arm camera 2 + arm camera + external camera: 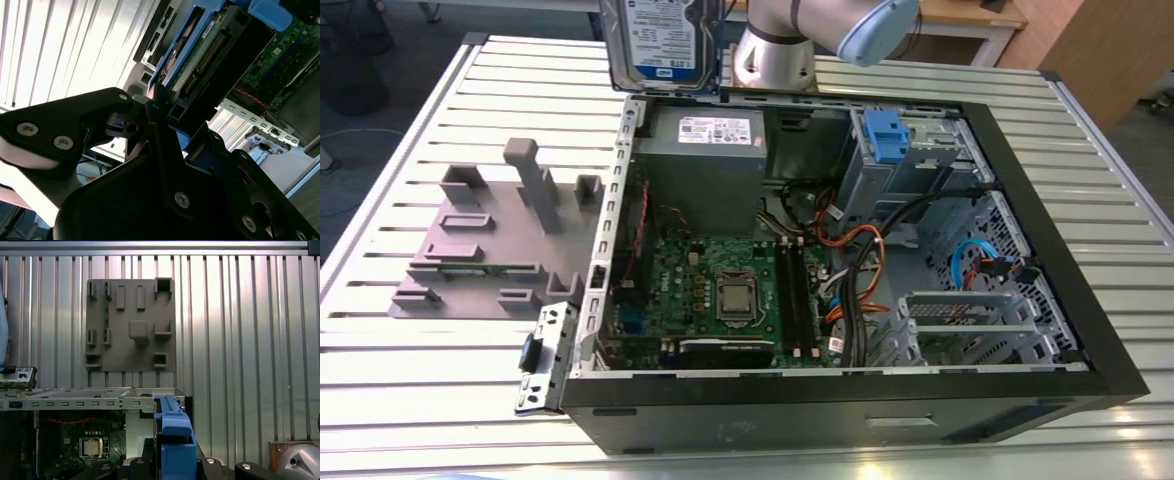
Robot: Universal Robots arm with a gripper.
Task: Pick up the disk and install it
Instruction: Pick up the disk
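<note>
The disk (664,45) is held upright in the air above the far edge of the open computer case (1067,300). Its labelled face is turned toward the exterior view, where its upper part is cut off by the frame edge. In the second wrist view the disk (197,56) is seen edge-on. A green underside and a row of connector pins are shown between a blue rail and a dark face lost in shadow. In the first wrist view the disk (175,440) is seen end-on as a blue rail, with the metal body covered behind it.

The gripper (162,107) is clamped narrowly on the disk's upper end. Black fingers (95,112) are seen beside the disk, but the contact points themselves are buried in shadow. In the exterior view the arm (787,40) is seen just behind the disk, partly covered by it and cut off at the top.

The case is laid on its side on a slatted metal table (400,350). Inside it a green circuit board (720,280), a grey power supply (700,150) and a tangle of cables are exposed. A blue bracket (886,135) is fixed on the drive bay (921,160).

A grey slotted holder (494,240) is set on the table at the exterior view's left of the case, well apart from the disk. It is also seen in the first wrist view (131,325).
</note>
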